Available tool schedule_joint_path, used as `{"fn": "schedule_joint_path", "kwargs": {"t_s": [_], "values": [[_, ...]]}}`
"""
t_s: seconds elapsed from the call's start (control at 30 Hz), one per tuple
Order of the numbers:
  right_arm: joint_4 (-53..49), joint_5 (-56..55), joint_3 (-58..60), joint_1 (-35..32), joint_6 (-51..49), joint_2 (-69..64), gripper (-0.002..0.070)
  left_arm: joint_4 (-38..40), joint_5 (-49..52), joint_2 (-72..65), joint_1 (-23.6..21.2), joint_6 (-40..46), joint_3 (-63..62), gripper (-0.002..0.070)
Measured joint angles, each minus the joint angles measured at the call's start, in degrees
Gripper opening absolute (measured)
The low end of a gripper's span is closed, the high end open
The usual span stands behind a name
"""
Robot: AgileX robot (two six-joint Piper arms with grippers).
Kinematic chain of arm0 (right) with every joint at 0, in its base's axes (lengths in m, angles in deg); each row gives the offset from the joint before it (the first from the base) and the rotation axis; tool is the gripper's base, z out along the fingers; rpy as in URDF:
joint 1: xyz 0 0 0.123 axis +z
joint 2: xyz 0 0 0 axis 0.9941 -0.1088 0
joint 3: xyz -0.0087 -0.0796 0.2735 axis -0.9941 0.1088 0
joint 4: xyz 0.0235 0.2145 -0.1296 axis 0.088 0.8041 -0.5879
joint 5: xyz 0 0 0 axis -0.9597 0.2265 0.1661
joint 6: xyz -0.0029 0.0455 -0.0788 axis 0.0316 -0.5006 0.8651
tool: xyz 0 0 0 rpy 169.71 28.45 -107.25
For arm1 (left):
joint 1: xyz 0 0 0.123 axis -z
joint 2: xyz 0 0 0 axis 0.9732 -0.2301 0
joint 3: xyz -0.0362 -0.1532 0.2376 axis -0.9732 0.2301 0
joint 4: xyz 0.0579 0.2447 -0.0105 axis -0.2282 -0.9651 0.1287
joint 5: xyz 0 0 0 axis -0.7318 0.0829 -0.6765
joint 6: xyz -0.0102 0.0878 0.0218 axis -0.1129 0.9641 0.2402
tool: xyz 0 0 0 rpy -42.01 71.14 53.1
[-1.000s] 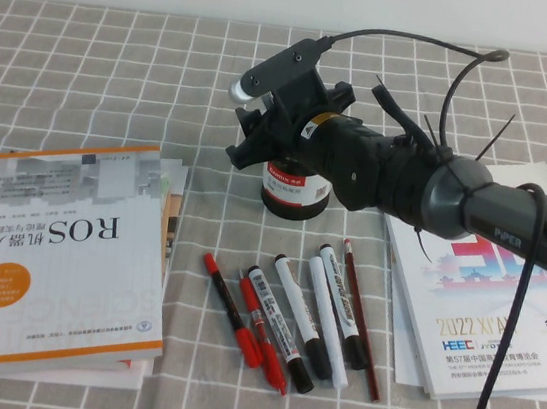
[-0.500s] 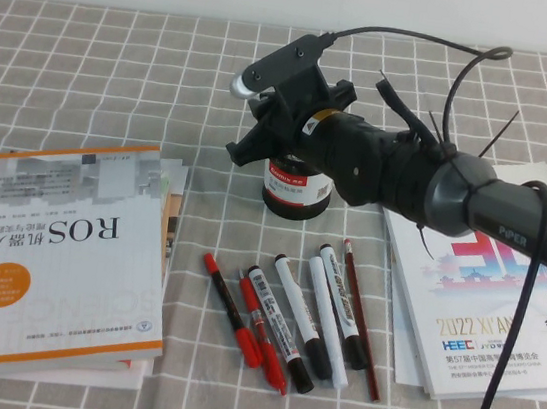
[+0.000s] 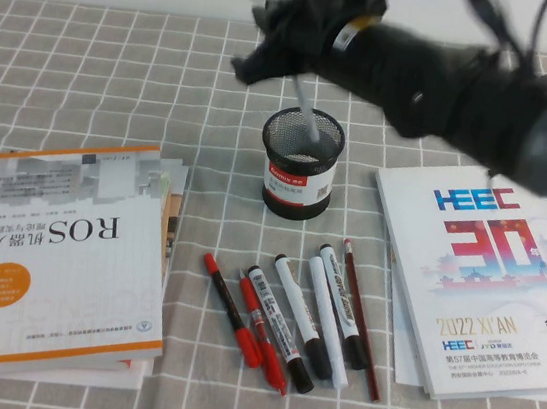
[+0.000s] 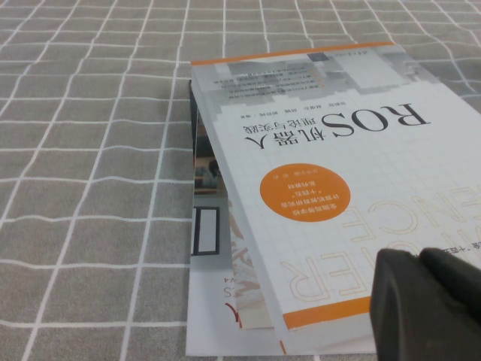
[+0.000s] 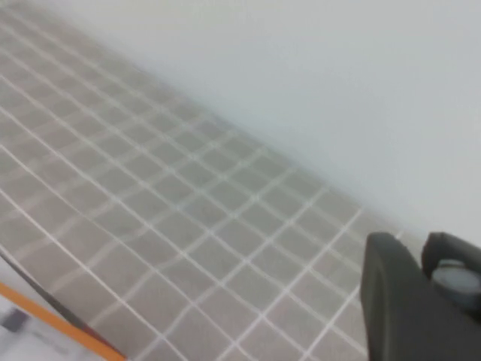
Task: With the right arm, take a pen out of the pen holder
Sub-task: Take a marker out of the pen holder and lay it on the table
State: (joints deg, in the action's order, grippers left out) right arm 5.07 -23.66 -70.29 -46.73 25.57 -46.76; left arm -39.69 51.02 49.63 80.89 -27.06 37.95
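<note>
Right gripper [image 3: 290, 61]: clenched on the pen, high in the upper centre of the high view, directly above the pen holder; outline smeared.
Pen [image 3: 302, 108]: pale grey, slants down from the grip; lower end sits inside the holder's rim, the rest clear above it.
Pen holder [image 3: 298, 183]: black mesh cup with a red-and-white label, upright at the centre of the frame.
Loose pens [image 3: 285, 312]: lie in a row just below the holder, apart from it; red ones at the left, black-and-white markers in the middle, a dark red pencil at the right end.
ROS book [image 3: 71, 249]: white cover with orange edges, tops a stack at the lower left.
HEEC booklets [image 3: 475, 282]: stacked at the right edge, near the holder.
Left gripper [image 4: 417, 259]: shows in the left wrist view only; dark tips pressed together with nothing between, hovers by the book's orange-edged corner.
Tablecloth [image 3: 119, 73]: grey with a white check, under everything.
</note>
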Motion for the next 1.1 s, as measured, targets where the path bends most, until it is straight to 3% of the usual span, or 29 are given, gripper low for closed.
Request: {"fn": "schedule_joint_path", "kwargs": {"t_s": [0.2,0.63,1.1], "values": [[0.0,8.4,0.0,0.0,-1.7,9.5,0.0022,0.0,0.0,0.0,0.0,0.0,0.0,-0.0004],[-3.1,37.3,1.7,0.0,-22.3,16.6,0.0022,0.0,0.0,0.0,0.0,0.0,0.0,-0.0004],[1.6,29.2,23.5,-0.7,-26.7,16.6,0.0022,0.0,0.0,0.0,0.0,0.0,0.0,-0.0004]]}}
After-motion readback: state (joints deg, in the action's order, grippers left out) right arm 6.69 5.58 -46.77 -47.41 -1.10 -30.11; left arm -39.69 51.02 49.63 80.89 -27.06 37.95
